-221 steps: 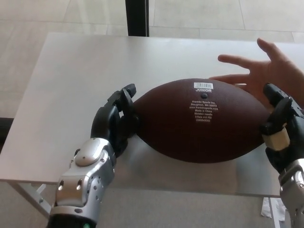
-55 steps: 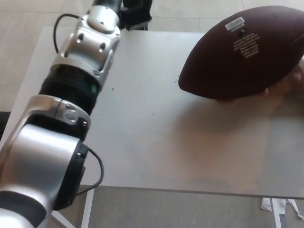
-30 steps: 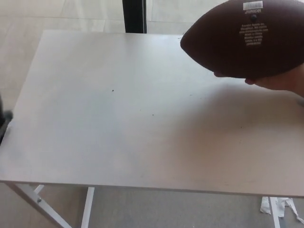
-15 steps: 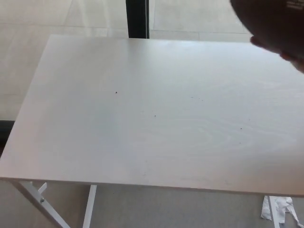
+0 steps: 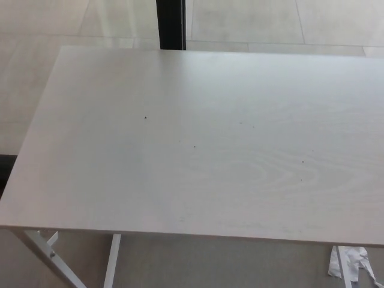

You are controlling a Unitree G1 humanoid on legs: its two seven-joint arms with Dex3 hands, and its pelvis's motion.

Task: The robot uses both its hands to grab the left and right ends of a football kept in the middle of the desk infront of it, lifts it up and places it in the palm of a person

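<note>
We see a pale, whitish wood-grain worktop [image 5: 198,138] flecked with a few tiny dark specks, on white metal legs [image 5: 45,255]. Beyond it stands a black vertical post [image 5: 171,24] against beige floor tiles [image 5: 48,18]. A crumpled white scrap [image 5: 351,264], perhaps paper, lies below.

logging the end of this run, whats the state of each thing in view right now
desk: upright, pale wood-grain top with a few tiny dark specks
white desk leg: standing on the floor under the front left corner
crumpled white scrap: lying on the floor below the front right edge
dark post: upright behind the far edge
football: not in view
left and right robot hand: not in view
</note>
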